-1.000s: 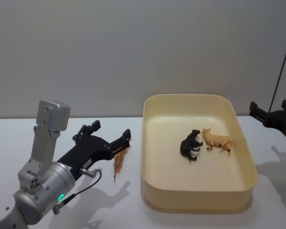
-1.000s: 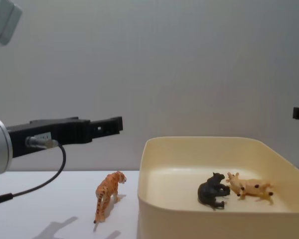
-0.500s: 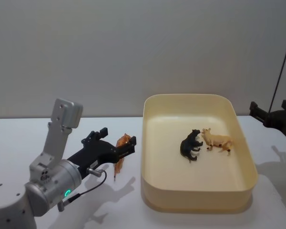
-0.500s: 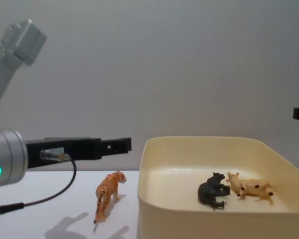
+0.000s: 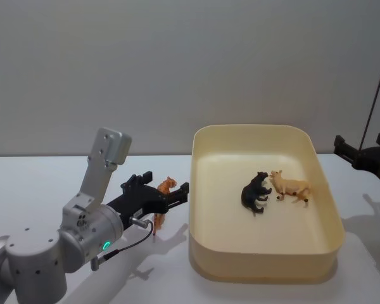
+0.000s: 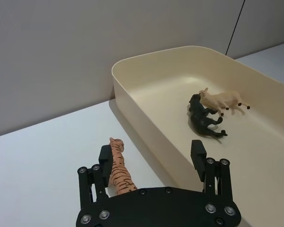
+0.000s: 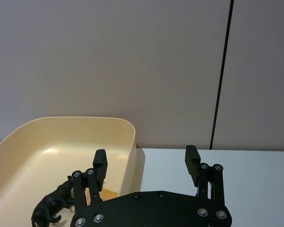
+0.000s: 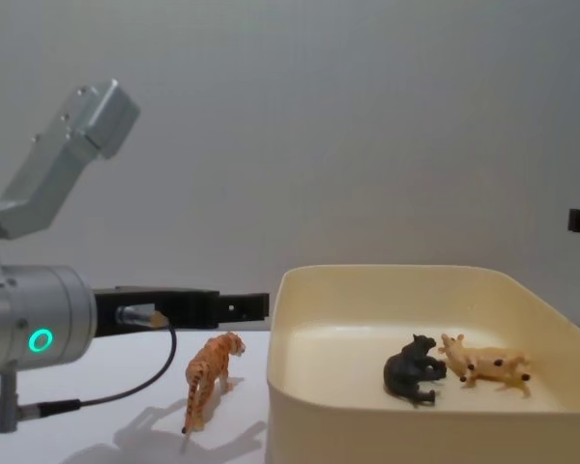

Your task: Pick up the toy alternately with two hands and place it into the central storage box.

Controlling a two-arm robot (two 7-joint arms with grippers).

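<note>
Tiger toy (image 8: 210, 373) stands upright on the white table (image 5: 38, 183), just left of the central storage box (image 5: 259, 263), head toward the far side. Left gripper (image 6: 151, 150) hovers over it, jaws spread wide, nothing held, the tiger close by one finger. Right gripper (image 7: 146, 156) waits at the far right, equally agape and empty. That figure looks light, rigid and smooth, tippy on thin legs. I'd pinch across the flanks at mid-body, squarely, or it may topple.
</note>
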